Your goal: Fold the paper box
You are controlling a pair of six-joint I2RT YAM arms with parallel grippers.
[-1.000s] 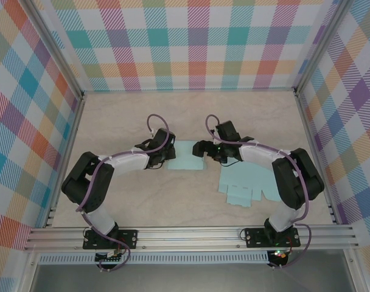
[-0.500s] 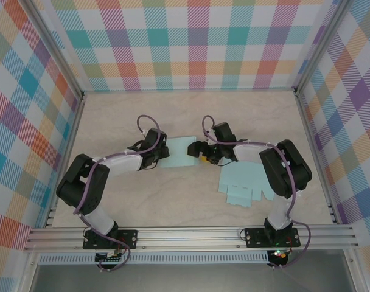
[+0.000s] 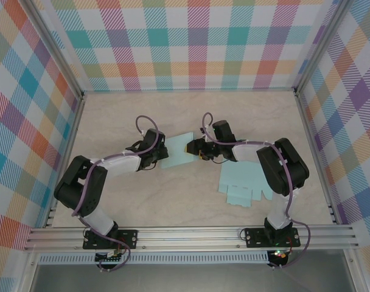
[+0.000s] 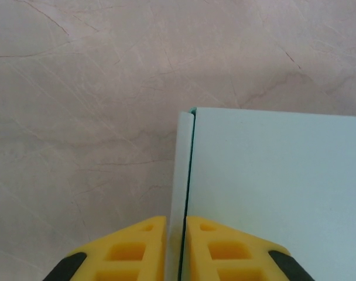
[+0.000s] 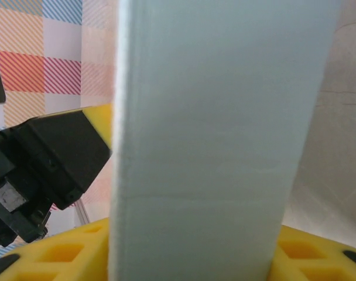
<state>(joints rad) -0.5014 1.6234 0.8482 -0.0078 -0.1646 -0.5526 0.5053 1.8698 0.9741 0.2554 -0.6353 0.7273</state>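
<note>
Pale teal card, smooth and matte, forms the paper box [image 3: 179, 152] — flat panels with crisp creases, set between the two pincers. The left gripper [image 4: 176, 225] pinches a thin upright flap between its yellow fingers [image 4: 131, 246]. The right gripper [image 5: 190, 252] straddles a broad panel — clamped or not, I cannot tell.

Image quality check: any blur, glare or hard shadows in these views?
Top external: even light, sharp, soft shadows on the table. Left wrist: crisp on the paper box edge and table grain, no glare. Right wrist: box too close, surface soft.
</note>
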